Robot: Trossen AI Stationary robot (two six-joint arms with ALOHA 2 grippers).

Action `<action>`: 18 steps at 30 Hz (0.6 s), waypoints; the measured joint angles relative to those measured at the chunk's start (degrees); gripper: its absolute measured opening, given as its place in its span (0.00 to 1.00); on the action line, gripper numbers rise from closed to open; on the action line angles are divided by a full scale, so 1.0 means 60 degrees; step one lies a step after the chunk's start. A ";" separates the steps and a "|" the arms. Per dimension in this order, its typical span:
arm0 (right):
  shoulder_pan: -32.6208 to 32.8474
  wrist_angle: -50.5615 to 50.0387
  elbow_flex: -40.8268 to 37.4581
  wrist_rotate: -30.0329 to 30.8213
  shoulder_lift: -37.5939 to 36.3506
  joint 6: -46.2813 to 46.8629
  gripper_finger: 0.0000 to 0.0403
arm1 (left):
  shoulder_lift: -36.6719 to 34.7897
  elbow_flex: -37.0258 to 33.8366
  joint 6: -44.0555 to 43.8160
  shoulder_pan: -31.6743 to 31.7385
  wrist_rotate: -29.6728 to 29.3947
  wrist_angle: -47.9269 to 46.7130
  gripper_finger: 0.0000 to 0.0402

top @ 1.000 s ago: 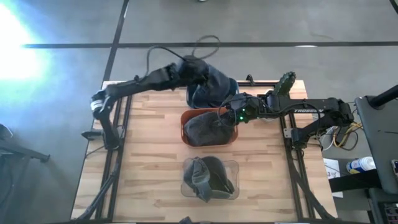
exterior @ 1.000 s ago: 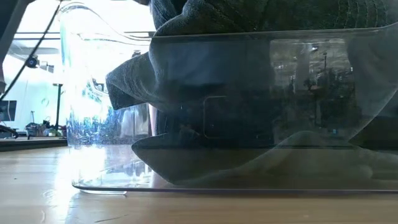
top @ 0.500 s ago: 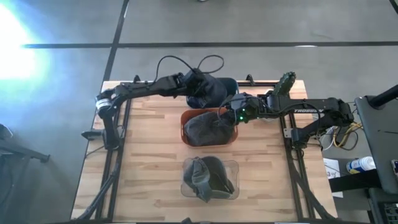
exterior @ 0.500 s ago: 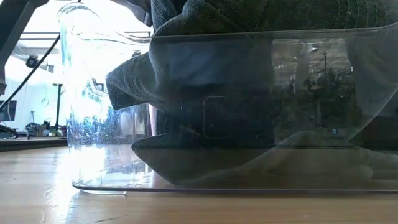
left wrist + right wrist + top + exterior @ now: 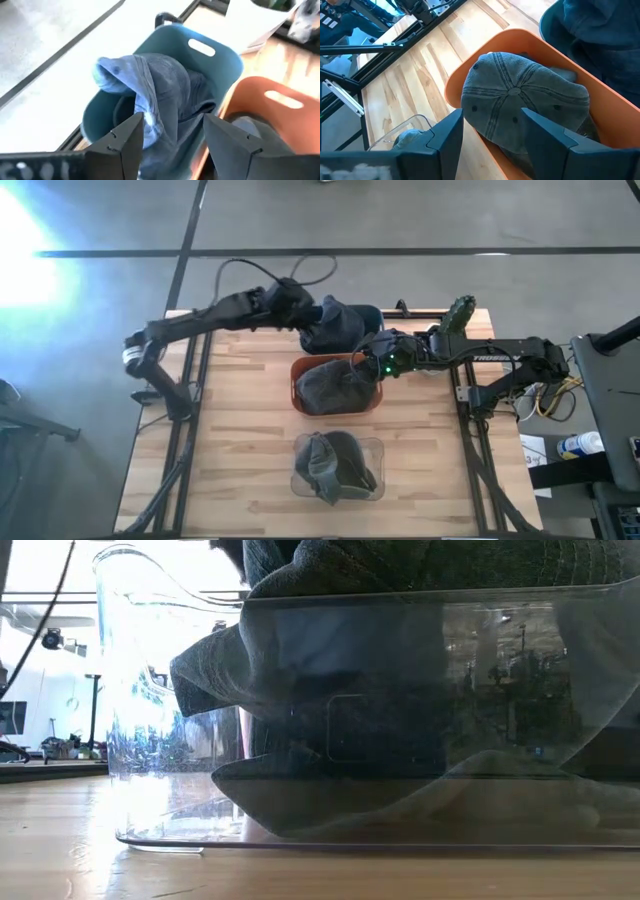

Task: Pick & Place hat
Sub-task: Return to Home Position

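Wooden table (image 5: 230,430); clear bin (image 5: 420,720) walls off the low view.

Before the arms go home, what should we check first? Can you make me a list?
1. The left gripper is open and holds nothing: ok.
2. The right gripper is open and holds nothing: ok.
3. The blue cap is inside the blue bin: ok.
4. The grey cap is inside the orange bin: ok.
5. The third cap is inside the clear bin: ok.
6. The right gripper is lifted clear of the grey cap: ok.
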 joint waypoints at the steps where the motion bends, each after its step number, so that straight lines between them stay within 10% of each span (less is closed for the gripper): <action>1: -0.0002 0.0000 0.0000 -0.0004 -0.0003 -0.0002 0.47 | -0.0248 0.0000 -0.0069 -0.0015 0.0010 -0.0147 0.49; 18: 0.0002 0.0004 0.0000 -0.0003 -0.0003 0.0002 0.47 | -0.5336 -0.4066 -0.2813 -0.2961 0.0036 0.0618 0.50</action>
